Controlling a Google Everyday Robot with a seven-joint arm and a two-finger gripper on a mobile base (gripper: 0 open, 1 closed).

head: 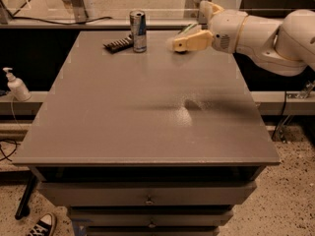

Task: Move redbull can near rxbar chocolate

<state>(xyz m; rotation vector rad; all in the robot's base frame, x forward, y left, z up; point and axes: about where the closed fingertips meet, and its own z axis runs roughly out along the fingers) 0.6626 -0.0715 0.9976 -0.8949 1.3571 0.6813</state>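
The redbull can (pixel 138 31) stands upright near the far edge of the grey table (pixel 147 112). The rxbar chocolate (pixel 118 44), a dark flat bar, lies right beside the can on its left, touching or almost touching its base. My gripper (pixel 189 25) is to the right of the can, about a can's height away and above the table. It is open and empty. Its lower pale finger (pixel 192 41) points left towards the can.
A green object (pixel 186 29) sits at the far edge, partly hidden behind my gripper. A pump bottle (pixel 16 84) stands on a ledge left of the table. Drawers (pixel 147 198) are under the tabletop. A shoe (pixel 43 224) lies on the floor.
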